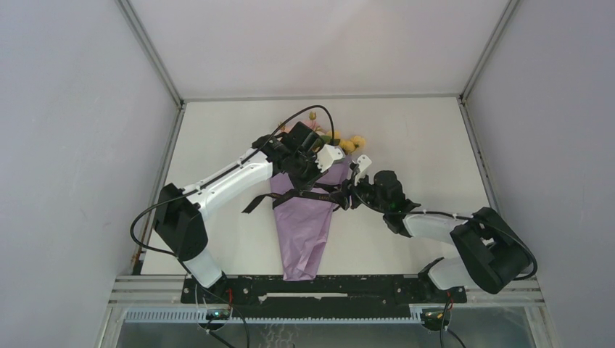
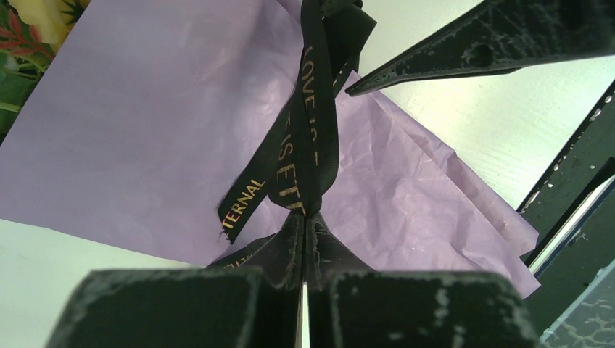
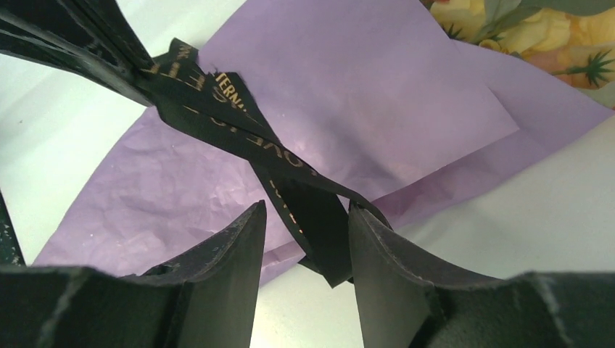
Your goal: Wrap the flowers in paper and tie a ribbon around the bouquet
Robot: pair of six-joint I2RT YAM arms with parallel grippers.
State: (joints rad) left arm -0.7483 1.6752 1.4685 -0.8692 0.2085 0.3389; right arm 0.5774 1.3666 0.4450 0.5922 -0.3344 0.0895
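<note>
The bouquet [image 1: 304, 225] lies mid-table, a cone of lilac paper [image 2: 145, 130] with its point toward the arm bases. The pink and yellow flowers [image 1: 344, 143] stick out of its far, wide end. The black ribbon [image 1: 294, 196] with gold lettering crosses the cone. My left gripper [image 1: 313, 187] is shut on the ribbon [image 2: 312, 138], pinching a loop at its tips [image 2: 308, 217] above the paper. My right gripper [image 3: 308, 206] stands open at the cone's right edge. A loop of the ribbon hangs between its fingers, resting against the right finger [image 3: 384, 254].
The white table [image 1: 420, 138] is boxed in by grey walls at the left, right and back. A black rail [image 1: 326, 286] runs along the near edge by the arm bases. The two grippers sit close together over the cone.
</note>
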